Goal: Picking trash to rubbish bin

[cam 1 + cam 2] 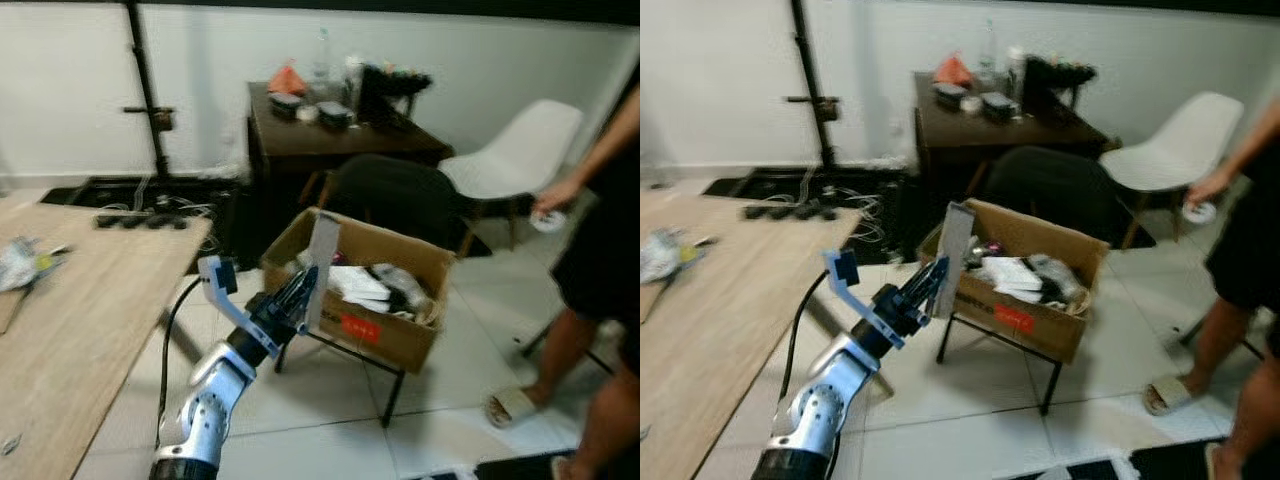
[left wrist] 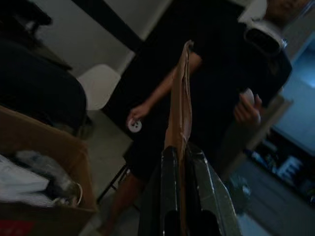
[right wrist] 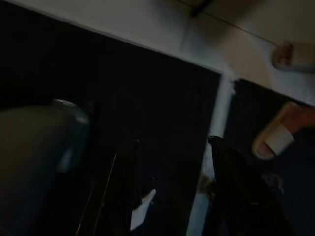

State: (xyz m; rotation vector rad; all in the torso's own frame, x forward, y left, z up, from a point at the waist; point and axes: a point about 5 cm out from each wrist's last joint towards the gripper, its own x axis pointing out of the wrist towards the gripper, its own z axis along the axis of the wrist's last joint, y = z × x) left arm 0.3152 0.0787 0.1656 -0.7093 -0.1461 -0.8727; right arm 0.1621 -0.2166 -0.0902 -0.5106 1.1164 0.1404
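My left gripper is shut on a flat strip of cardboard, held upright just at the near left edge of an open cardboard box that serves as the bin. The box stands on a black metal frame and holds crumpled paper and plastic. In the left wrist view the cardboard strip rises thin-edge on between the two black fingers. On the wooden table at the left lies crumpled trash. In the right wrist view my right gripper hangs open over a dark floor mat.
A person stands at the right, holding a small white round thing, with sandalled feet on the tiled floor. Behind the box are a dark chair, a white chair, a cluttered dark desk and power strips with cables.
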